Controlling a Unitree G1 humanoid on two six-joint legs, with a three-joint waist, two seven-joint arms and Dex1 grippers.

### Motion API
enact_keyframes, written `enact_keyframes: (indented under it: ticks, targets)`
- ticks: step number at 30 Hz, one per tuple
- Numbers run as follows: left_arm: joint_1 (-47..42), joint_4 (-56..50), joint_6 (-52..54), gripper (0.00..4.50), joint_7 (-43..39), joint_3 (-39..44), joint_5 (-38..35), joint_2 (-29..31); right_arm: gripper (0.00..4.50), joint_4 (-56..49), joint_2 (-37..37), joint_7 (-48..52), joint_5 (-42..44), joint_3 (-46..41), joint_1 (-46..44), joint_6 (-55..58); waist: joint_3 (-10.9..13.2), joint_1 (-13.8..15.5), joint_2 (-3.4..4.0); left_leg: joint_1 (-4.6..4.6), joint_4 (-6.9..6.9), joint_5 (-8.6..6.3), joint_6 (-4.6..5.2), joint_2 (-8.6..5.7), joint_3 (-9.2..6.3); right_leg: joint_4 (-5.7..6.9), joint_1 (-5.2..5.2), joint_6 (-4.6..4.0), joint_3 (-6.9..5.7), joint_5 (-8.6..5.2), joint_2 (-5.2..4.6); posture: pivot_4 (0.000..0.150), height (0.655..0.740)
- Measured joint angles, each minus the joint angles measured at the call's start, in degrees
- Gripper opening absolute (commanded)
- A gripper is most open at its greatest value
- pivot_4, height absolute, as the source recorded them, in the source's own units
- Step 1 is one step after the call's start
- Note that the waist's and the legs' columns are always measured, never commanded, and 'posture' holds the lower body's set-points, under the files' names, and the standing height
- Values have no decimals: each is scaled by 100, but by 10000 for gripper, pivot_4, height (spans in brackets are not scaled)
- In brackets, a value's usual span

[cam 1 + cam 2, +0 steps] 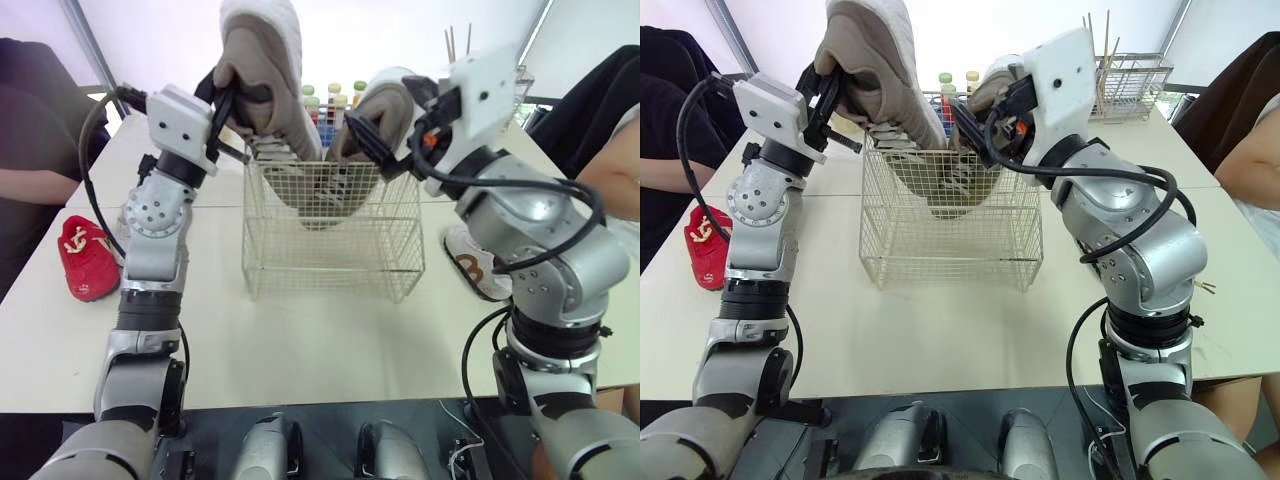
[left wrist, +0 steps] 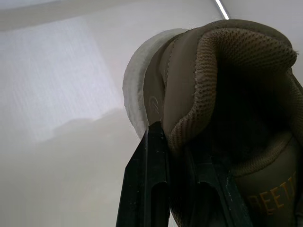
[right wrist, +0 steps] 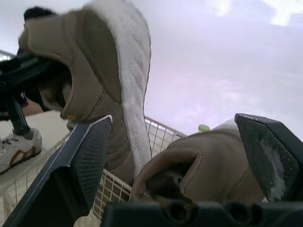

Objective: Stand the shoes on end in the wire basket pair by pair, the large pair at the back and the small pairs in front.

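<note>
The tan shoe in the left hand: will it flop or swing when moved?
Its thick white sole suggests the tan shoe stays stiff. The left hand pinches only the soft heel collar, so it may swing.

We hold our silver metal left arm [image 1: 150,230] and right arm [image 1: 545,250] raised, elbows bent. Our left black two-finger gripper [image 1: 226,100] pinches a tan white-soled shoe [image 1: 262,60]; our right black gripper [image 3: 175,123] has its fingers wide apart.

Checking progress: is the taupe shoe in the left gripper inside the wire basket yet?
Partly in: the taupe white-soled shoe stands toe-down inside the wire basket, heel above its rim, left gripper clamping it.
</note>
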Motion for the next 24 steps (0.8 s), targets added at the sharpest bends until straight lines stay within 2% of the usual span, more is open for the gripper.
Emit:
enact_keyframes:
  ticks: [6, 10, 14, 24]
  targets:
    - [-158, 115, 129, 299, -118, -111, 85, -62, 45000, -15, -536, 148, -73, -269, -165, 209, -21, 104, 7, 0, -1, -8, 10, 1, -4, -63, 29, -8, -3, 5, 1, 1500, 7400]
    - [-429, 342, 132, 299, -119, -115, 170, -65, 45000, -268, -184, -80, 11, -217, -141, 787, -21, 105, 8, -1, -8, -10, 13, 1, -4, -69, 29, -9, -4, 5, -12, 1500, 7400]
    - [-546, 415, 133, 299, -202, -117, 175, -73, 45000, -293, 144, -552, -326, 205, 205, 1015, -19, 115, 10, -25, -10, -10, 12, 1, -5, -70, 12, -8, -18, 5, -26, 1500, 7400]
    - [-507, 254, 136, 299, -264, -158, 185, -74, 45000, -211, 331, -1118, -1143, 287, 455, 1161, -18, 112, 13, -69, -10, -8, 12, -5, 2, -72, -10, -5, -70, 5, -62, 1500, 7400]
